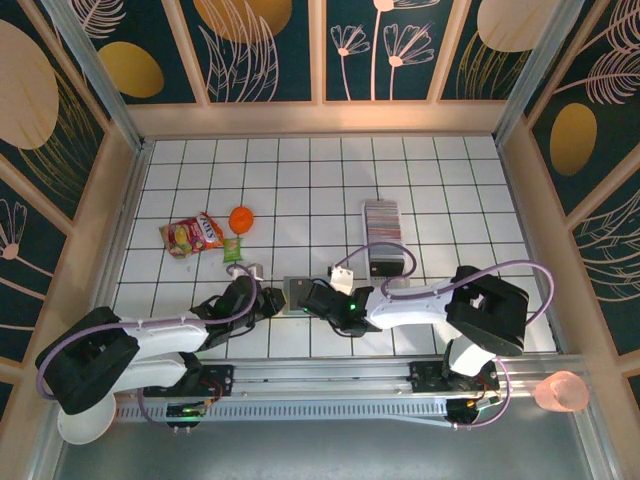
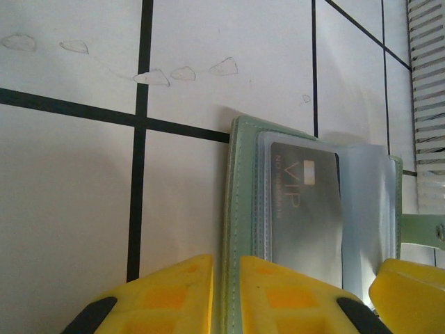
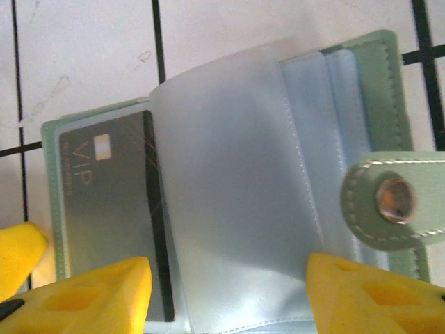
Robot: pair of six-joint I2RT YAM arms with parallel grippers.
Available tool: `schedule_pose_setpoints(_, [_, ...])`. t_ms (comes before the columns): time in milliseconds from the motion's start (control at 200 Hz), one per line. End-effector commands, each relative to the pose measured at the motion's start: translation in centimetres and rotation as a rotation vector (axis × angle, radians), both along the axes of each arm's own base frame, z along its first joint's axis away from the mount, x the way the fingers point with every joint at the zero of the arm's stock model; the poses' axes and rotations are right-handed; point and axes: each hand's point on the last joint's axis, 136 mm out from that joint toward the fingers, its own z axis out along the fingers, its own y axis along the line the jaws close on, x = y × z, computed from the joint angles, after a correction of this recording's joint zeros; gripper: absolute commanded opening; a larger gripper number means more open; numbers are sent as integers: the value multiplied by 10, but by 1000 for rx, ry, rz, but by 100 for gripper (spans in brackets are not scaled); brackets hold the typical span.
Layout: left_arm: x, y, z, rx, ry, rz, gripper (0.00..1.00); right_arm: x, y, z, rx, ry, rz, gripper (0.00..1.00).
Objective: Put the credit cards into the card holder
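Closest to my left wrist lens, the left fingers (image 2: 174, 292) are clamping together on the stitched green edge of the card holder (image 2: 233, 209), which is running up between the two yellow pads. The bottom of that view is cutting off the rest of the fingers.

In the right wrist view, the right fingers (image 3: 90, 292) are standing apart, one at each side of a cloudy plastic sleeve (image 3: 229, 188) that is bulging up from the open holder. I am not seeing them gripping anything.

The holder is lying open and flat on the white tiled surface (image 1: 200, 170), between the two arms at the near side. One grey card (image 3: 111, 202) marked VIP is sitting in a sleeve on the holder's left half. The bulging sleeve is beside its right edge, and the small print beside the letters is too blurred for me to read. The clasp tab (image 3: 393, 202) is sticking out on the right.

From above, the arms are hiding most of the holder. Further out, the credit cards (image 1: 382, 218) are standing as a striped row in a long clear tray (image 1: 392, 262). Off to the left, a snack packet (image 1: 192, 235) and an orange object (image 1: 241, 218) are lying well apart from the holder.
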Motion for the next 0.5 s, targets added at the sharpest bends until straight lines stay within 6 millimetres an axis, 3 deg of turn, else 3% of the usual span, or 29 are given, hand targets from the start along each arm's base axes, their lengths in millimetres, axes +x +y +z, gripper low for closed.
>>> schedule_pose_setpoints(0, [-1, 1, -3, 21, -9, -13, 16, -2, 2, -14, 21, 30, 19, 62])
schedule_pose_setpoints(490, [-4, 6, -6, 19, -2, 4, 12, 6, 37, 1, 169, 20, 60, 59])
